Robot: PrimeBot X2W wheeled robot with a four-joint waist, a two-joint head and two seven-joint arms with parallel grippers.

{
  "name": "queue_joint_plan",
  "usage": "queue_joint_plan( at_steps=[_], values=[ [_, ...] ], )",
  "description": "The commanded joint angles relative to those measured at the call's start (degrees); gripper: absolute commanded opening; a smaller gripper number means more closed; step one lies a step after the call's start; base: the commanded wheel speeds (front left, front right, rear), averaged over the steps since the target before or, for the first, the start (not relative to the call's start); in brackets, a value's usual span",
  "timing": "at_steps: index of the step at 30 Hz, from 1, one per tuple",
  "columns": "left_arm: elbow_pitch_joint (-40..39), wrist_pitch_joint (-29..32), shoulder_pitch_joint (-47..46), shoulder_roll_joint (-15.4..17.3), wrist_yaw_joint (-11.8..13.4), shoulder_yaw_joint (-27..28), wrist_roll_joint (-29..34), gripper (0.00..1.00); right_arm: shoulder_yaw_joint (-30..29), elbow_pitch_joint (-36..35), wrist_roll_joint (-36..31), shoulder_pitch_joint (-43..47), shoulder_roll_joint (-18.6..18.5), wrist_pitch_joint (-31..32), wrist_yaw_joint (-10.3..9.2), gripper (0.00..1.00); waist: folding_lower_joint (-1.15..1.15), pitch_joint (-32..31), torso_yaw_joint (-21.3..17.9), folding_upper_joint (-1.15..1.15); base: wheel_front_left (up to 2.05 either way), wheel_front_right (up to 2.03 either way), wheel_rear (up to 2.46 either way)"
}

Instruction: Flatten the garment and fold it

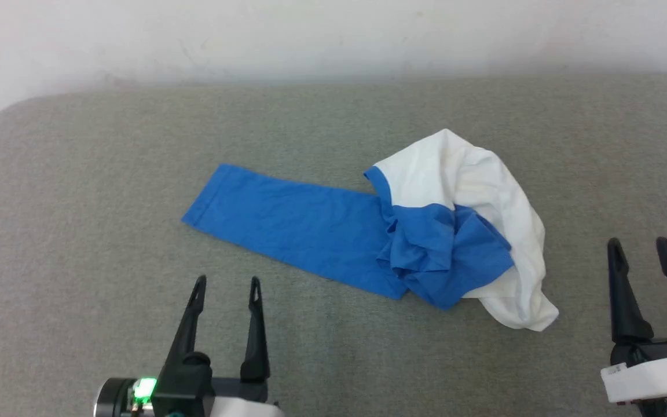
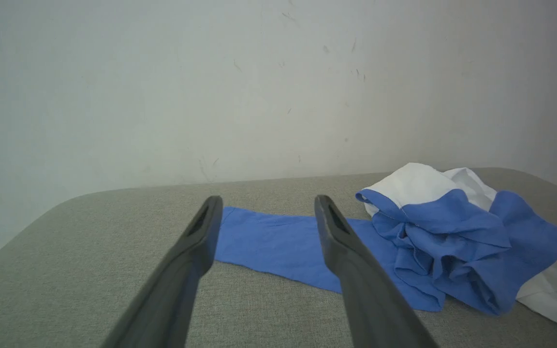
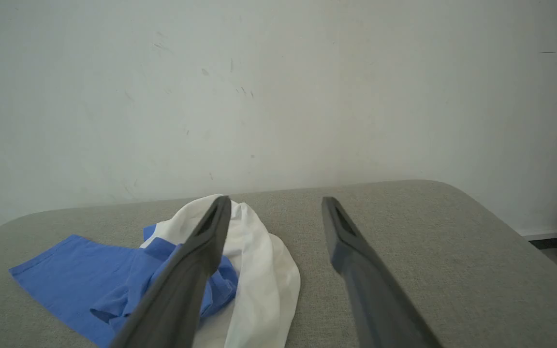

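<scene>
Both grippers empty, garment half bunched.
Left gripper [image 1: 227,281] and right gripper [image 1: 638,241] spread wide, short of the garment [image 1: 426,231], likely choosing grasp points. One blue sleeve lies flat mid-surface and the rest is heaped. The left wrist view shows the heap's height, which the head view flattens.

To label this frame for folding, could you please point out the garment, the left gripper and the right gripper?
garment [image 1: 287,217]: head view, on its flat blue sleeve.
left gripper [image 1: 227,282]: head view, midway between its open fingertips.
right gripper [image 1: 638,243]: head view, midway between its open fingertips.
</scene>
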Motion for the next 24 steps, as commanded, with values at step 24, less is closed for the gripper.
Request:
queue_joint_plan(
  at_steps=[24],
  values=[
    [5.6,-0.3,-2.2,-15.2,-12.9,6.2,8.7,1.0,29.3,18.2,19.6,-25.3,-27.4,27.8,-0.1,0.99,0.01,7.9,9.2,0.0,0.0,0.0,0.0]
  ],
)
